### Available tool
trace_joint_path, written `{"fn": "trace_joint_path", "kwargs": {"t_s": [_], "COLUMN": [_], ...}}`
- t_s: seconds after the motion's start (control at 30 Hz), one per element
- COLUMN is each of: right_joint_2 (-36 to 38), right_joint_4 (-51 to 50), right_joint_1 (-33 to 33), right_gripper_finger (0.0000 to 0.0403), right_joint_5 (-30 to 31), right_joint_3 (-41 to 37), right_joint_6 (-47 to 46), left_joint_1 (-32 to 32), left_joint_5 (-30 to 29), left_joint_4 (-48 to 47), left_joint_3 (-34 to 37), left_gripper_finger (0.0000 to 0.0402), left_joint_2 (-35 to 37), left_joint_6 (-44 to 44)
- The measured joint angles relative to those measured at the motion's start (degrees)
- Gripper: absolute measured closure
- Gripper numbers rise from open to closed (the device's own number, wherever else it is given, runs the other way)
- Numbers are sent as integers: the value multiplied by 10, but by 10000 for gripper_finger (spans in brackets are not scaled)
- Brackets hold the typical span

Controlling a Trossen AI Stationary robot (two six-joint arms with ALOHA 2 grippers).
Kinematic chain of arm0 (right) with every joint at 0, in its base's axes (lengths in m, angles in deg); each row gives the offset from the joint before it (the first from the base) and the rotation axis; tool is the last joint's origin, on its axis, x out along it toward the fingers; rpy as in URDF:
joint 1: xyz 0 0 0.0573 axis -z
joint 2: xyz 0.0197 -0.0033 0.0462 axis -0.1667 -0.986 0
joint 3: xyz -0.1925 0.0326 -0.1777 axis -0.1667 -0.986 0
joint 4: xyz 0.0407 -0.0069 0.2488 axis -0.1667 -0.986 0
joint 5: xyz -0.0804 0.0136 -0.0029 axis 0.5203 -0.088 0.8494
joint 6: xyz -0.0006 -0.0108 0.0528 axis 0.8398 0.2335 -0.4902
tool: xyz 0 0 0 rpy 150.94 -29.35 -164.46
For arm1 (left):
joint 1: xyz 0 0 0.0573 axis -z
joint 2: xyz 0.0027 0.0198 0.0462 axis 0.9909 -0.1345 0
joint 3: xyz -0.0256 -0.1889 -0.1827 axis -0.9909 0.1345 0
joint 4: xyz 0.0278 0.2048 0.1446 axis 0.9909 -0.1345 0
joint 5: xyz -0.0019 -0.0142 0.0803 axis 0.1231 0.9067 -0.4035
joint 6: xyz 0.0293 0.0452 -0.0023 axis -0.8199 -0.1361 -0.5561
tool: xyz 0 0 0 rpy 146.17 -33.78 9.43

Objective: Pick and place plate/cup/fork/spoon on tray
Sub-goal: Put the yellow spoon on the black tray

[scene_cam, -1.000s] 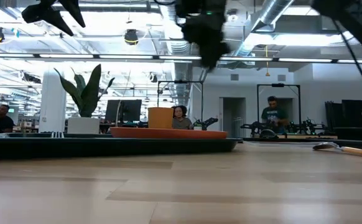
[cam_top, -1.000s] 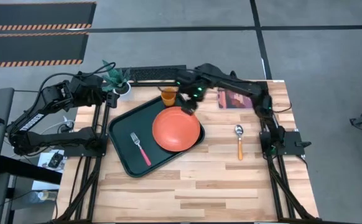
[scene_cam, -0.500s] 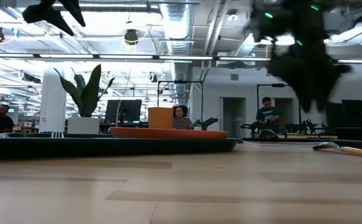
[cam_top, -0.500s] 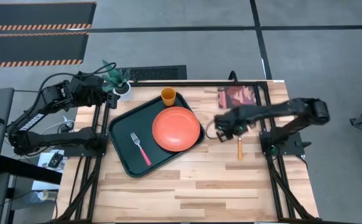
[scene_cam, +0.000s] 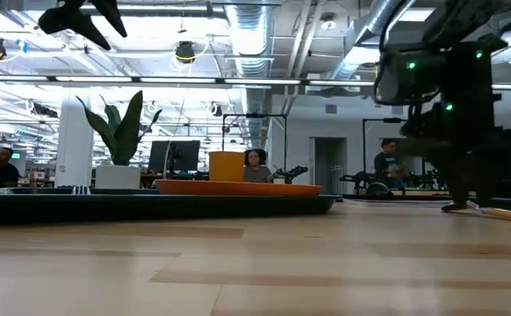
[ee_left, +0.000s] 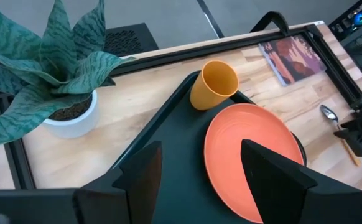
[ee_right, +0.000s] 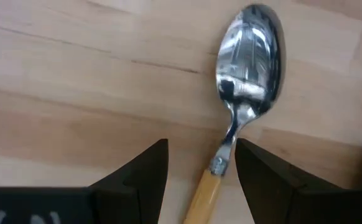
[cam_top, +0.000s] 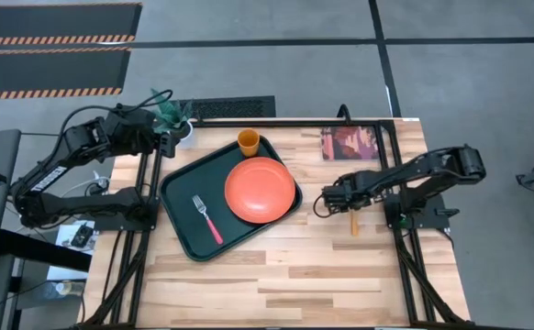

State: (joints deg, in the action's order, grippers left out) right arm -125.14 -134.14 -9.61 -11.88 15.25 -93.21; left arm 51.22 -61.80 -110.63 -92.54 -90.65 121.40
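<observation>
My right gripper [ee_right: 196, 171] is low over the spoon [ee_right: 240, 93], fingers apart w/ the handle between them, not pinching; spoon lies on the table right of the tray [cam_top: 183, 188]. Plate [cam_top: 261, 190], fork [cam_top: 206, 218] & cup [cam_top: 248, 141] sit in the tray. Left gripper [ee_left: 199, 180] hangs open by the plant [ee_left: 50, 62] at the far left corner.

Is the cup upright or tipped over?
Upright: the cup stands open end up on the tray, behind the plate.
</observation>
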Motion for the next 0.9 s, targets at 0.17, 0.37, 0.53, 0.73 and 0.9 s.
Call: {"fn": "trace_joint_path", "kwargs": {"t_s": [0.17, 0.37, 0.53, 0.73, 0.9], "right_joint_2": [-58, -70, -57, -32, 29], "right_joint_4": [14, 15, 11, 26, 77], "right_joint_1": [18, 20, 21, 20, 11], "right_gripper_finger": [198, 264, 379, 392, 401], "right_joint_5": [8, 8, 10, -2, -10], "right_joint_3": [3, 6, 3, 1, 1], "right_joint_6": [6, -6, -8, -4, -5], "left_joint_1": [0, 0, 0, 0, 0], "left_joint_5": [-1, -1, -2, -7, -7], "left_joint_4": [0, 0, 0, 0, 0], "left_joint_3": [0, 0, 0, 0, 0], "left_gripper_finger": [196, 196, 196, 196, 196], "left_joint_2": [-9, -15, -16, -16, -16], "left_joint_6": [0, 0, -1, -10, -15]}}
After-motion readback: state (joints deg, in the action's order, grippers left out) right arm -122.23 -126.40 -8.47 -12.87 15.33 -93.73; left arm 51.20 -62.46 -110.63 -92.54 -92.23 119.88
